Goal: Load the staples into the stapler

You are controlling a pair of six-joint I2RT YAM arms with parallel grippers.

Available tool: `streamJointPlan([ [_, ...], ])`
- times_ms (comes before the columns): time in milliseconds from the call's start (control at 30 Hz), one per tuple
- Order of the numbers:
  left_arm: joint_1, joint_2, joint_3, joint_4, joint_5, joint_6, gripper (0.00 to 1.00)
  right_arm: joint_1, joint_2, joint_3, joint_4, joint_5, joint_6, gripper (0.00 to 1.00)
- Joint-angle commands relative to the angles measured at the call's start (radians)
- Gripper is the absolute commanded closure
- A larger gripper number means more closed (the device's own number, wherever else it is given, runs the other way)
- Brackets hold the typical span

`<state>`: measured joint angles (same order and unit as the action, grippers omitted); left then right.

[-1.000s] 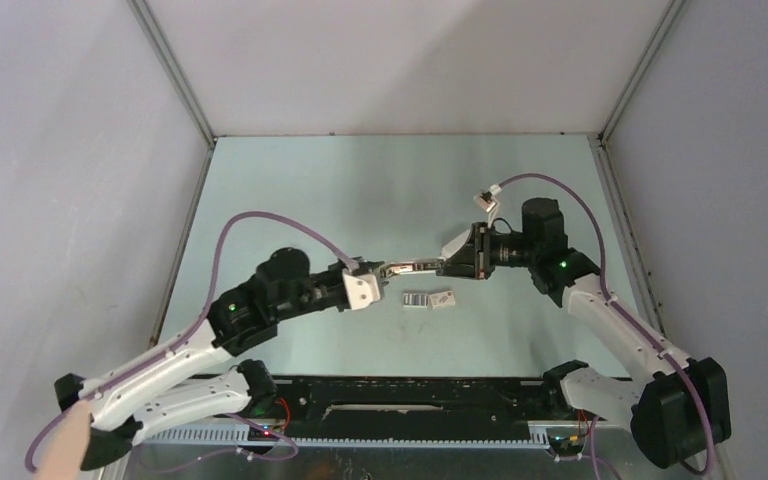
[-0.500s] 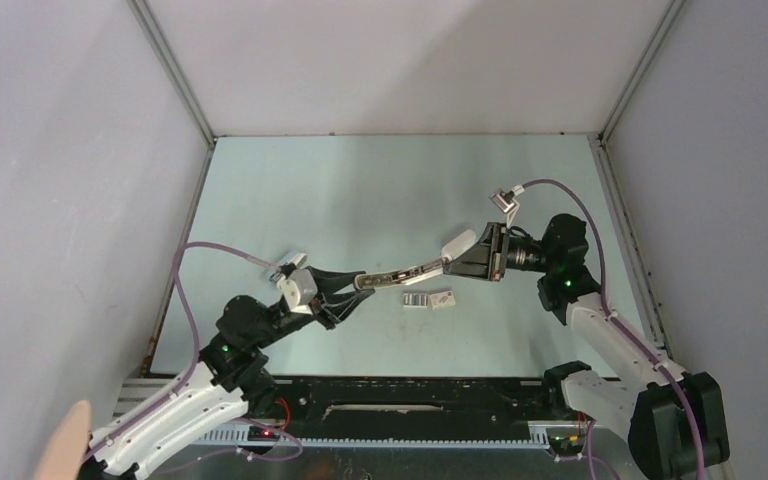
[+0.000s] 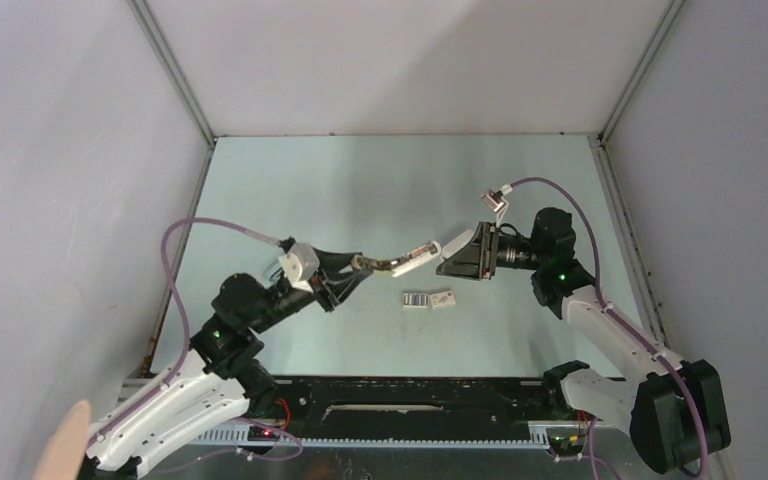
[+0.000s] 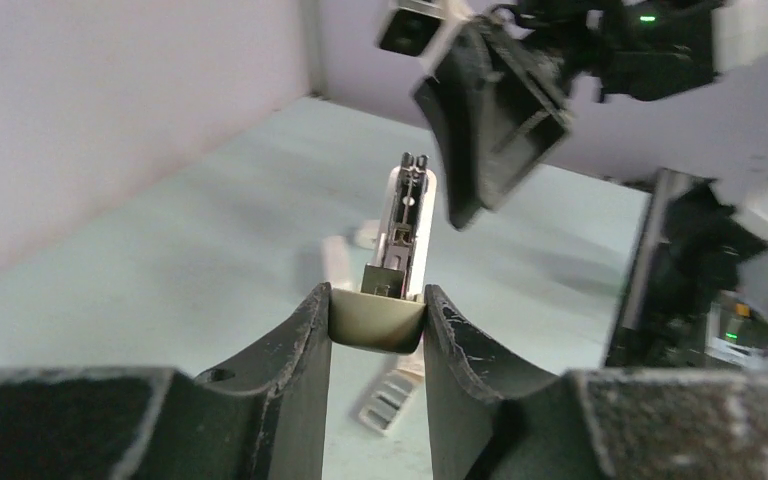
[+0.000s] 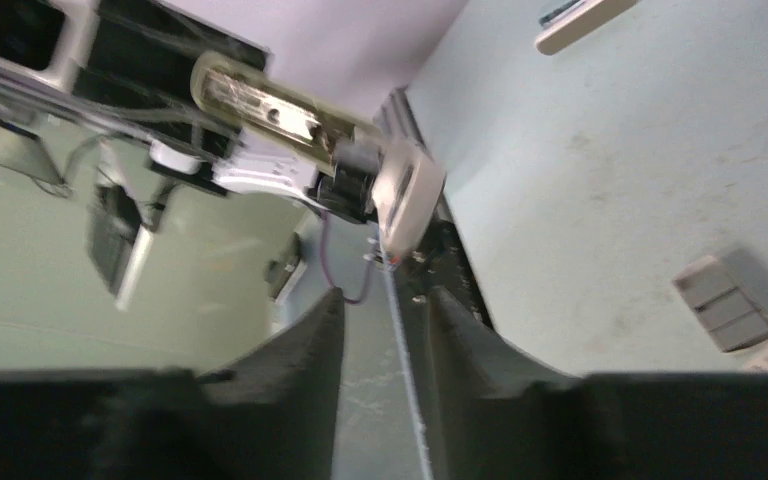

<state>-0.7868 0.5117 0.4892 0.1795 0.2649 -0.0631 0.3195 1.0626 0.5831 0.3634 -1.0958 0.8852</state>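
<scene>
Stapler (image 4: pixel 405 215), rear end hidden, sits clamped in the left gripper (image 4: pixel 377 305).

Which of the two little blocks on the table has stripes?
The left one, the staples: grey with fine stripes. The box just right of it is white with reddish print.

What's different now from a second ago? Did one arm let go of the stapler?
No. The right gripper opened near the stapler. The left gripper kept hold of it and turned it. The staples and the small white box stayed where they lay.
</scene>
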Motion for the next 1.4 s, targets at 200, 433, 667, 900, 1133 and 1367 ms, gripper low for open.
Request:
streamJointPlan([
  [200,0.063,0.159,0.291,-0.34,-0.035,0.267,1.0,0.043,-0.073,0.149,-0.401,0.213,-0.394,0.21],
  [433,0.072,0.267,0.425,-0.572,0.116,0.436,1.0,0.237,-0.144,0.187,-0.455,0.453,-0.709,0.16],
  [667,0.073,0.33,0.492,-0.722,0.269,0.531,1.0,0.457,-0.124,0.187,-0.401,0.572,-1.119,0.16],
  [900,0.073,0.331,0.481,-0.715,0.336,0.536,1.0,0.553,0.035,0.239,-0.388,0.624,-1.256,0.19],
  [1133,0.072,0.309,0.452,-0.693,0.35,0.536,1.0,0.602,0.154,0.28,-0.378,0.663,-1.299,0.3],
  [1367,0.076,0.301,0.432,-0.681,0.331,0.537,1.0,0.599,0.212,0.317,-0.42,0.627,-1.297,0.74],
])
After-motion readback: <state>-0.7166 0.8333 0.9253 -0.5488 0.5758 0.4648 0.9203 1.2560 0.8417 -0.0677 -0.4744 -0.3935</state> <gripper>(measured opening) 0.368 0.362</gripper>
